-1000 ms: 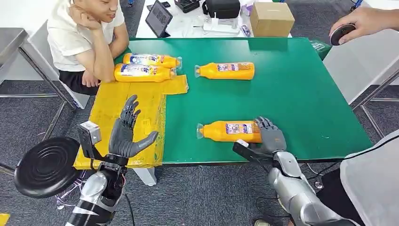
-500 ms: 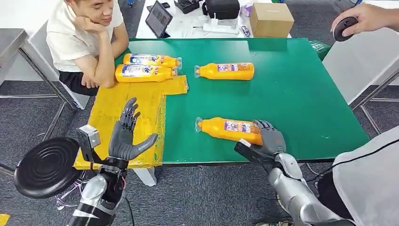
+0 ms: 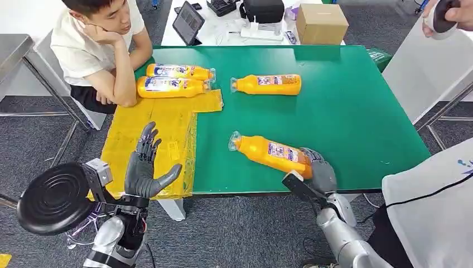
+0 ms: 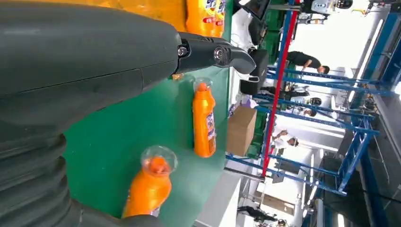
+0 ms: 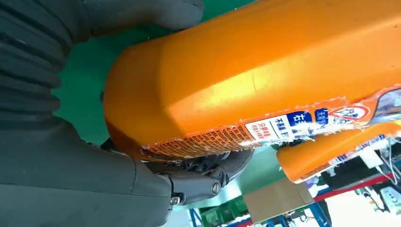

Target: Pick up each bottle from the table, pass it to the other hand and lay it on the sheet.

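Three bottles lie flat — two on the yellow sheet (image 3: 146, 132). The right hand (image 3: 319, 172) grips the near bottle (image 3: 268, 152) at its base; the wrist view shows fingers (image 5: 208, 177) curled underneath — its cap is cut off there. The left hand (image 3: 143, 168) hovers spread, holding nothing.

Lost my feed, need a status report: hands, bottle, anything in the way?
Right robot hand grips near bottle by its base. Left robot hand open over yellow sheet. Person's arm beside the sheet's far end.
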`<state>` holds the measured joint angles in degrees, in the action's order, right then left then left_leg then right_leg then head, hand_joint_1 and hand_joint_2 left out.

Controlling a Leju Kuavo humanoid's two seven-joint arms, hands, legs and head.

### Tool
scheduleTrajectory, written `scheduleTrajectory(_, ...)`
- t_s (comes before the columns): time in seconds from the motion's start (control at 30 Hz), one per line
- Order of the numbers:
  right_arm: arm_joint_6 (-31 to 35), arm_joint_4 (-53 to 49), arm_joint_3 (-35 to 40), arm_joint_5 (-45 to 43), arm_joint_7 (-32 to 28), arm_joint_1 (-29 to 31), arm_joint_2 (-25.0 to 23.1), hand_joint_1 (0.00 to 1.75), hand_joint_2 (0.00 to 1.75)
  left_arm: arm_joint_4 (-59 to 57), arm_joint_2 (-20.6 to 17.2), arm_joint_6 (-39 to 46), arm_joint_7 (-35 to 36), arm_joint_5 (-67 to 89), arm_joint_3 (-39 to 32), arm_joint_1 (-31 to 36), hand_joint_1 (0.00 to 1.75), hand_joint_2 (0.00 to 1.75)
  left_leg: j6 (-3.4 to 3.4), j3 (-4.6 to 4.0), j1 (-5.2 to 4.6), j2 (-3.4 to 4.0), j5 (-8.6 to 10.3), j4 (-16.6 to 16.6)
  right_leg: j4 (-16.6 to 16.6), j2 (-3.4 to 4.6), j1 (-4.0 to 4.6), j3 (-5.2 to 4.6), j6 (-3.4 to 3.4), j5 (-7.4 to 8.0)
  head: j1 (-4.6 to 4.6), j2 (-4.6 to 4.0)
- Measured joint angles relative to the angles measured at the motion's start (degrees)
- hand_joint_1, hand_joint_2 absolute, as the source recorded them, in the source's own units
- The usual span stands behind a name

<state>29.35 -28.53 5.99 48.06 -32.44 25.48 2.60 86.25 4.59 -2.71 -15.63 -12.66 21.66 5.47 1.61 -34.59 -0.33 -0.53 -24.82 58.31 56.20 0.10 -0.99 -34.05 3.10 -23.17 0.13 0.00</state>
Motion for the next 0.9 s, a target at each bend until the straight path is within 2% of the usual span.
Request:
scheduleTrajectory(0.1, -0.96, -2.82, -0.61, -4.50, -2.36, -1.97, -0.72, 1.71, 1.75, 0.00, -0.04, 0.61, -0.09, 0.09, -0.09, -0.91, 0.00, 1.75, 0.00, -0.04, 0.00, -0.01, 0.00, 0.00, 0.01, 0.00, 0.00, -0.02, 0.00, 0.00, 0.00, 0.00)
scheduleTrajectory(0.13, -1.48, -4.09, -0.68, -5.82, -2.68, -2.79, -1.07, 1.75, 1.75, 0.00, -0.04, 0.81, -0.33, 0.18, -0.13, -1.28, 0.00, 1.75, 0.00, -0.06, 0.00, -0.01, 0.00, 0.00, 0.01, 0.00, 0.00, -0.04, 0.00, 0.00, -0.02, 0.00)
scheduleTrajectory(0.33, -6.28, -15.31, -0.26, -13.35, -3.23, -8.79, -3.56, 1.68, 1.75, -0.26, 0.09, 0.00, -0.63, -0.13, -0.13, -3.83, 0.00, 1.75, -0.01, -0.33, 0.00, -0.04, 0.00, -0.01, 0.02, -0.01, 0.00, -0.30, -0.01, -0.01, -0.02, 0.00)
scheduleTrajectory(0.57, -9.84, -24.35, 4.26, -14.99, -2.44, -10.76, -6.80, 1.68, 1.75, -2.45, 0.74, -3.13, 0.20, -1.75, 1.53, -5.10, 0.00, 1.75, -0.01, -0.39, 0.00, -0.04, 0.00, -0.01, 0.02, -0.01, -0.01, -0.39, -0.01, -0.01, 0.00, 0.00)
scheduleTrajectory(0.9, -11.52, -27.25, 7.56, -16.08, -2.36, -11.11, -7.95, 1.68, 1.75, -4.13, 1.22, -3.50, 0.63, -1.84, 2.51, -5.05, 0.00, 1.75, 0.00, -0.43, -0.01, -0.04, 0.00, -0.01, 0.02, -0.01, -0.01, -0.41, 0.00, -0.01, 0.00, 0.00)
